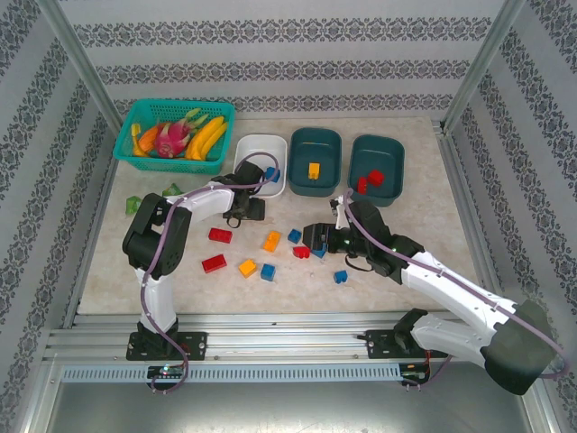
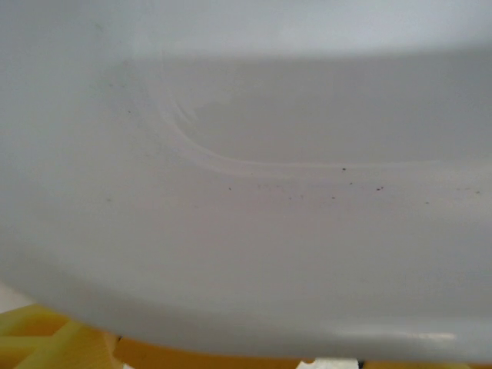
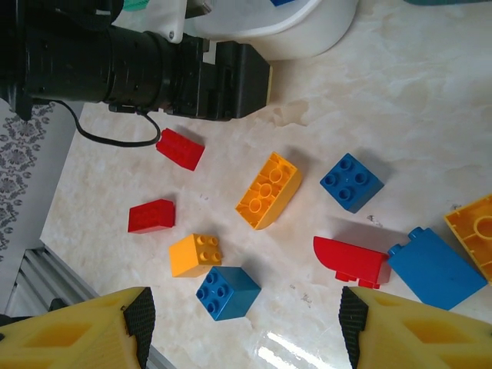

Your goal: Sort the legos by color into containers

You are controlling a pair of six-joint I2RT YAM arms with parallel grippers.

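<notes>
Loose legos lie mid-table: red ones, orange ones and blue ones. My right gripper hovers open over them. Between its pads and just ahead sits a blue brick, with an orange brick and a curved red piece close by. My left gripper is at the white tub, beside a blue brick. The tub's wall hides most of its yellow fingers. The middle teal tub holds an orange brick. The right teal tub holds red bricks.
A turquoise mesh basket of toy fruit stands at the back left. Green wrappers lie near the left arm. Metal rails border the table on both sides. The left arm's black body lies just beyond the loose bricks.
</notes>
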